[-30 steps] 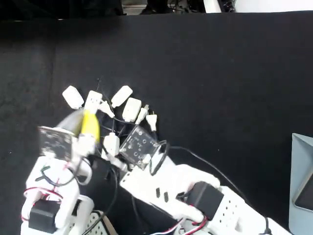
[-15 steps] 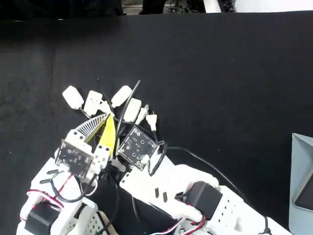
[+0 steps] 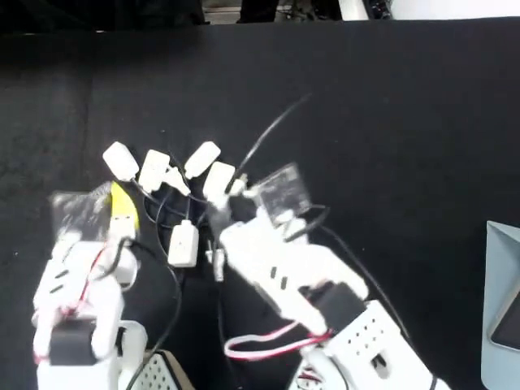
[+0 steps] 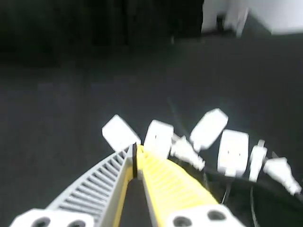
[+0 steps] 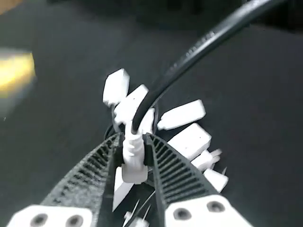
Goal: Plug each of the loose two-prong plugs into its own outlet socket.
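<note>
Grips a white plug (image 5: 133,163) between right gripper (image 5: 133,142) fingers, black cable (image 5: 203,42) arcing off it, just over the white sockets (image 3: 203,158) on the black bench (image 3: 390,122). Shows left gripper (image 4: 134,150) fingers pressed together, seemingly empty, near the sockets.

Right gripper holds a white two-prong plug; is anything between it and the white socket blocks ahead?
Nothing visible does. The white two-prong plug in the right gripper sits close to the white socket blocks; its own black cord arcs up over them.
</note>
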